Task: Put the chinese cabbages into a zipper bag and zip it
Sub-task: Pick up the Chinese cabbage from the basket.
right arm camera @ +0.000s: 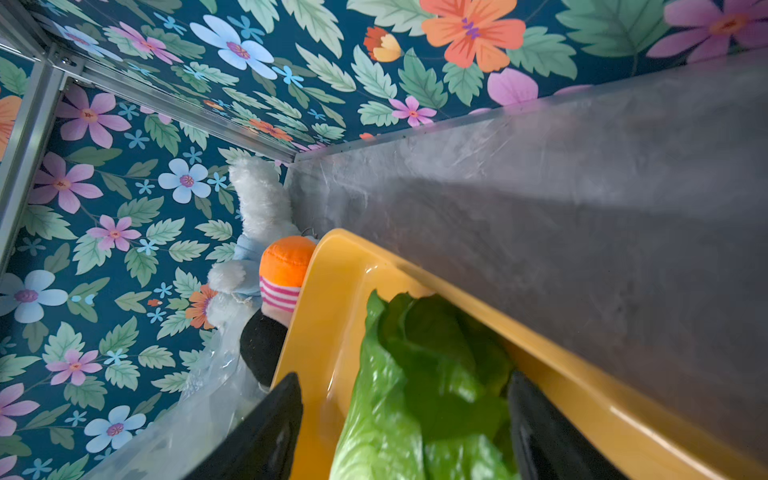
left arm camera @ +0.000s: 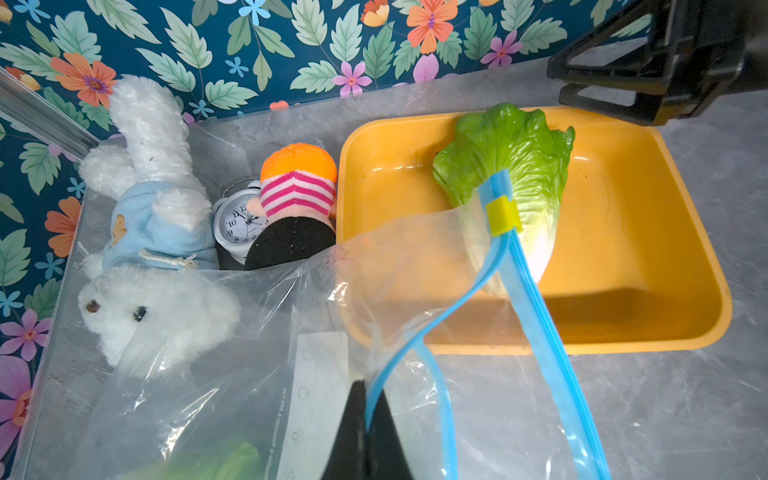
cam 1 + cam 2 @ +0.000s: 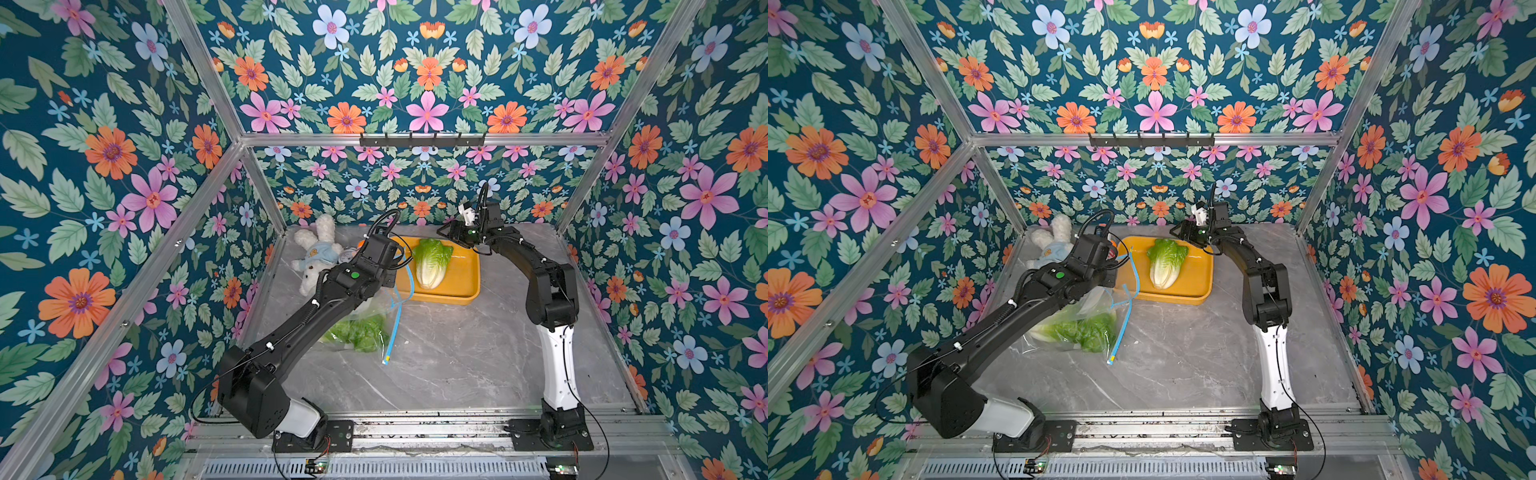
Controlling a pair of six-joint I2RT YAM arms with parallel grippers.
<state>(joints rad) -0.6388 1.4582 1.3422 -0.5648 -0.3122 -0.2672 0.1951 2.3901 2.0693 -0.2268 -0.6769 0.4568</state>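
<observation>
One Chinese cabbage (image 3: 431, 262) (image 3: 1166, 262) lay in the shallow yellow plastic tray (image 3: 467, 291) at the back of the grey marble-look table (image 3: 457, 357). It was a glossy oval w/ crinkly bright green leaves twd the back wall and a pale whitish-yellow ribbed base twd the front. More green cabbage leaves (image 3: 1084, 332) sat inside the clear plastic zipper bag (image 3: 1096, 303) w/ blue zip strip, on the table front-left of the tray. The count was unclear thru the plastic.

The left gripper (image 2: 365, 399) had its fingers pressed together on the bag's blue strip, holding the mouth up. A yellow slider (image 2: 503, 216) sat further along the strip.

The right gripper (image 1: 403, 376) was at the tray's back edge, over the cabbage's leafy end, fingers apart on either side of the leaves. In the right wrist view, tray showed betw one finger and the leaves. Contact on the other side couldn't be told.

A white plush rabbit in a blue top (image 2: 158, 232), a white alarm clock (image 2: 237, 224) and an orange-capped striped doll (image 2: 297, 187) lay left of the tray.
</observation>
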